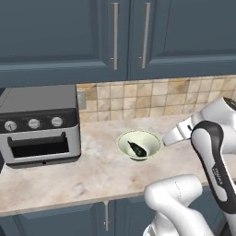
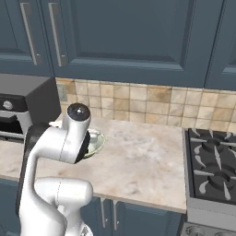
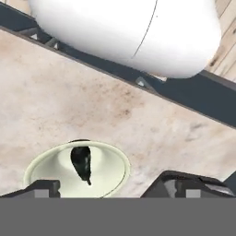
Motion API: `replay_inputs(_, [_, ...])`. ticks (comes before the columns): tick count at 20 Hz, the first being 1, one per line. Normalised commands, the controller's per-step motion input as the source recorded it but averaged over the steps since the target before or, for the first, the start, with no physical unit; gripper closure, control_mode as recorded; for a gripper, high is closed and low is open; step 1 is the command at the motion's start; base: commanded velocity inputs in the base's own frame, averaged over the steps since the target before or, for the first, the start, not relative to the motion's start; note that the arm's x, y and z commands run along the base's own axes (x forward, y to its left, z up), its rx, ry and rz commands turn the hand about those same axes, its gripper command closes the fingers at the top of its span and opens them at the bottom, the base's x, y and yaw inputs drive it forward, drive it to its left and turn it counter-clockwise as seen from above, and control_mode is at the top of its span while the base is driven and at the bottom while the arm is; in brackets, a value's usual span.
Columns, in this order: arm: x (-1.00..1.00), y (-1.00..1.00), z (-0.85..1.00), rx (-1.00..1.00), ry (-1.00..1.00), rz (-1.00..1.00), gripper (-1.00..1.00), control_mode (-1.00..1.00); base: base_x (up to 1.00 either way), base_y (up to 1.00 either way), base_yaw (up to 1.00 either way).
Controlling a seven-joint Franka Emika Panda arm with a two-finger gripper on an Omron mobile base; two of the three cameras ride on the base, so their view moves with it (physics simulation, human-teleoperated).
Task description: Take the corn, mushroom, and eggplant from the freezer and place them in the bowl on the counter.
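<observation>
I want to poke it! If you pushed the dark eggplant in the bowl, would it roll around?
Probably a little. The eggplant looks slim and rounded, so it may rock or roll sideways. The bowl has sloping sides, so it would likely slide back to the middle. It looks small, so probably light, and its shiny skin might be slippery.

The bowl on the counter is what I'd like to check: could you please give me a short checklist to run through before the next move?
1. Eggplant lies inside the bowl: ok.
2. Gripper open and holding nothing, fingertips either side of the bowl in the hand view: ok.
3. Bowl upright on the counter, away from the front edge: ok.
4. Corn in the bowl: not ok, only the eggplant is seen inside.
5. Mushroom in the bowl: not ok, none seen inside.
6. Toaster oven stands apart from the bowl: ok.
</observation>
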Motion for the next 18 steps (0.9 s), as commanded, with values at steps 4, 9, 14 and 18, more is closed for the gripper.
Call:
replay_inputs(4, [-0.62, -0.13, 0.86, -0.01, 0.00, -0.13, -1.00, -1.00, 0.00, 0.00, 0.00])
replay_inputs(9, [-0.63, 0.00, 0.62, -0.07, -0.01, -0.21, -1.00, -1.00, 0.00, 0.00, 0.00])
replay_inputs(14, [-0.45, 0.00, 0.59, 0.00, -0.05, -0.11, -1.00, -1.00, 0.00, 0.00, 0.00])
replay_inputs(18, [-0.50, 0.09, 0.38, 0.12, -0.05, -0.04, -1.00, -1.00, 0.00, 0.00, 0.00])
